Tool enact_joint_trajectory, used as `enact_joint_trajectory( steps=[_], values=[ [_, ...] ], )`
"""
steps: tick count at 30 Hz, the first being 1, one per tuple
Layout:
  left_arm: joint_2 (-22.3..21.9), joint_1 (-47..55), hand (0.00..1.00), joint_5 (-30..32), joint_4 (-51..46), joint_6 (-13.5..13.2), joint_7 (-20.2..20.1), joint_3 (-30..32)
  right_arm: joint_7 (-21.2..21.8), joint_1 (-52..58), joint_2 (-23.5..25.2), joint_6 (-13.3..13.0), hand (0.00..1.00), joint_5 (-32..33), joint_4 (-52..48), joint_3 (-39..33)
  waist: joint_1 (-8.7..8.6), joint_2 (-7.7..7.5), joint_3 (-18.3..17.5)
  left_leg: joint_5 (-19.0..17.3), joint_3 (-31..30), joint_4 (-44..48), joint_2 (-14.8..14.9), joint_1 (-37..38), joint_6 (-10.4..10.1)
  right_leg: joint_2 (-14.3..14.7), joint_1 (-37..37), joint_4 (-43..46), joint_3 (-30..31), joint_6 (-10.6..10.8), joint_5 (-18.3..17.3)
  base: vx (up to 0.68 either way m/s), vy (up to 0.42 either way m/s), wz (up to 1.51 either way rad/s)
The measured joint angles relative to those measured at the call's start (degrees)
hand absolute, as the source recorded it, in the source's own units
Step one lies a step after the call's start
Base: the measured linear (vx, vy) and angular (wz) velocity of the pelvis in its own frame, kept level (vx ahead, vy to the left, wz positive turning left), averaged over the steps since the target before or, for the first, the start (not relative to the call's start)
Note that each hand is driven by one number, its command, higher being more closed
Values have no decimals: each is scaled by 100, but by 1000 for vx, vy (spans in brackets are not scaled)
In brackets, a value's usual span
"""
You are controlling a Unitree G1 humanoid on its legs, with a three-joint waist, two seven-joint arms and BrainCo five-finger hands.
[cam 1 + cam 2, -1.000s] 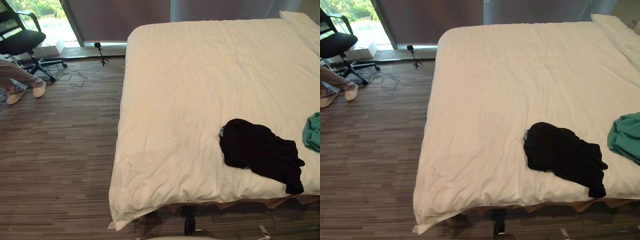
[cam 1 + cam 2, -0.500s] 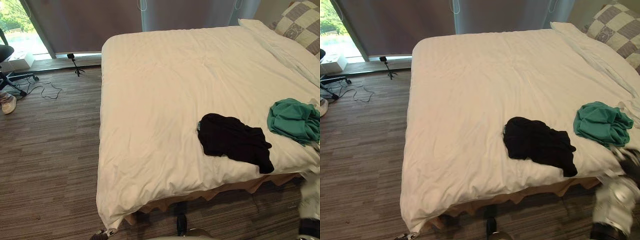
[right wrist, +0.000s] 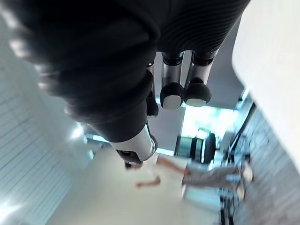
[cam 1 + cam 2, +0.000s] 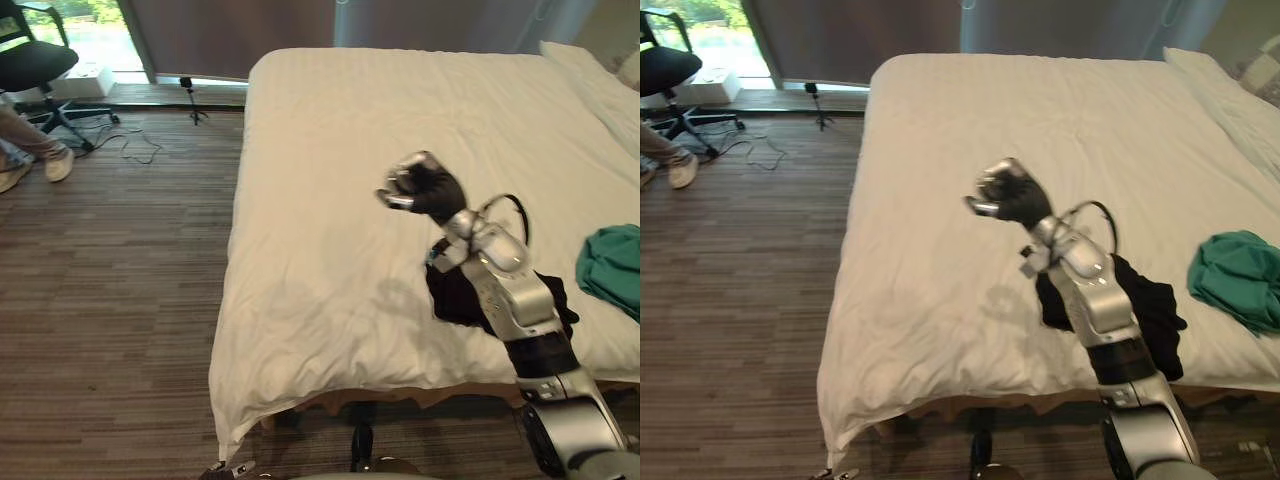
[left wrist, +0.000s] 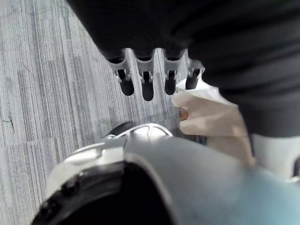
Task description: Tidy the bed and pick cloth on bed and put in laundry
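The left robot hand hung over the striped floor, its fingers loose, nearly straight and holding nothing.

Far to the left of the right robot hand, by the window, stood a black office chair. A person's leg in light trousers and a pale shoe showed just below it. A small black tripod stood on the floor nearer the bed, still well to the left of that hand and farther from the robot.

The bed, under a white striped cover, lay below the right robot hand and stretched away beyond it. The hand was up in the air above the cover, near the bed's front half. Its fingers were curled tight into a fist and held nothing. Its own wrist view showed the dark fingertips bent in towards the palm, with no cloth between them.

The black cloth lay crumpled on the bed near the front edge, behind the hand and partly hidden under its forearm, touching no finger. A green cloth lay on the cover further right, apart from the black one. A white pillow rested at the bed's far right corner, well beyond the hand.
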Motion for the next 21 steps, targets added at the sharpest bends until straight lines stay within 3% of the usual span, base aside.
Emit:
enact_joint_trajectory(
  steps=[2, 5, 8, 10, 16, 18, 21],
  values=[
    [80, -229, 0, -300, -14, -26, 21, 0, -13, -318, 480, 129, 100, -26, 35, 643, 185, -117, 411, 121, -96, 17, -73, -267, 48, -94, -216, 4, -25, -9, 128, -173, 10, 22],
    [93, -501, 0, -600, -41, -133, 118, -57, 9, -645, 1060, 300, 100, -251, 490, 1239, 366, -145, 1014, 193, -251, 179, -138, -685, 87, -218, -468, 40, -55, 17, 244, -159, 0, 30],
    [107, -710, 0, -767, -201, -285, 207, -163, 32, -806, 1229, 394, 100, -475, 823, 1542, 454, -117, 1504, 210, -415, 423, -176, -1141, 112, -310, -728, 43, -95, 76, 287, -106, -3, 25],
    [116, -782, 0, -866, -253, -358, 237, -268, 36, -828, 1259, 471, 100, -483, 1032, 1613, 465, -84, 1631, 234, -478, 502, -180, -1383, 130, -335, -892, 44, -140, 109, 311, -63, 5, 25],
    [179, -1046, 0, -1375, -281, -442, 337, -973, -130, -833, 1240, 707, 100, -701, 2433, 1640, 451, 300, 1866, 335, -830, 644, -255, -2274, 181, -448, -1539, 45, -400, 141, 357, -12, 28, 27],
    [191, -1102, 0, -1374, -276, -456, 337, -1119, -173, -832, 1236, 697, 100, -702, 2855, 1538, 450, 382, 1905, 335, -883, 712, -262, -2451, 191, -464, -1649, 45, -456, 163, 392, 23, 51, 22],
    [235, -1224, 0, -1395, -251, -473, 334, -1434, -218, -863, 1130, 481, 100, -811, 3649, 1334, 463, 521, 1961, 332, -983, 742, -322, -2672, 212, -499, -1809, 44, -509, 160, 469, 17, 72, 21]
  ],
)
